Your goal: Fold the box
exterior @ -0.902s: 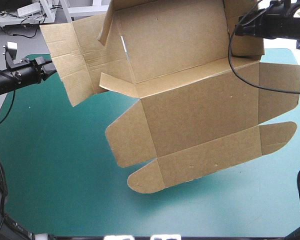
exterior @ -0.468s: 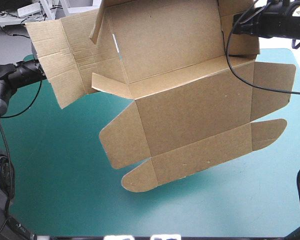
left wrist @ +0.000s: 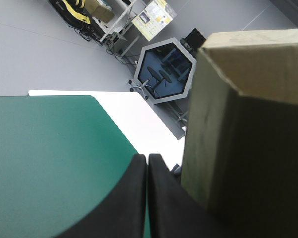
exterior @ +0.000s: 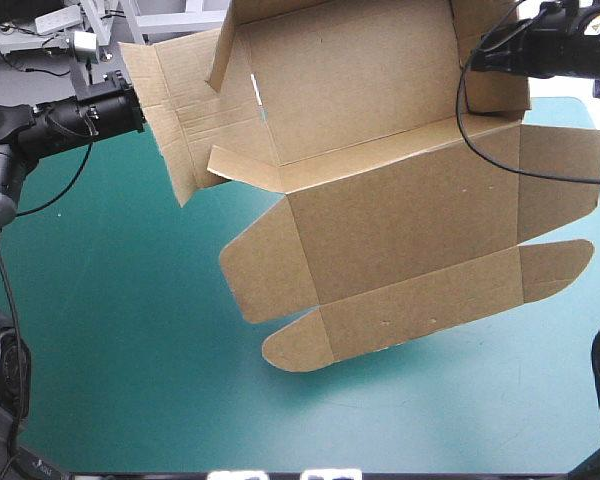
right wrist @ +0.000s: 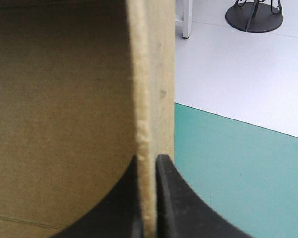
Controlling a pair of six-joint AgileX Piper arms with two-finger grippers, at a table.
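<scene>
the box (exterior: 390, 200) is an open cut sheet, held up and tilted over the far half of the table. its far panels reach past the far edge and its near rounded flaps hang low above the middle of the cover (exterior: 110, 330); if they touch it, i cannot tell. the right gripper (right wrist: 149, 161) is clenched on the far right edge, w/ the board between its fingers (right wrist: 171, 198). the left gripper (left wrist: 147, 158) is pressed together w/ nothing inside; the left side flap (exterior: 170, 110) stands just beside it.

i judge the board light & stiff in the panels but weak at the creases, so w/ one hold the loose flaps will probably swing. you should take hold on a panel edge close to a crease, not on a flap tip.

the cover is flat, teal-green, w/ free space on the near side. beyond the far edge there is floor (exterior: 30, 85), so keep the sheet over the table.
</scene>
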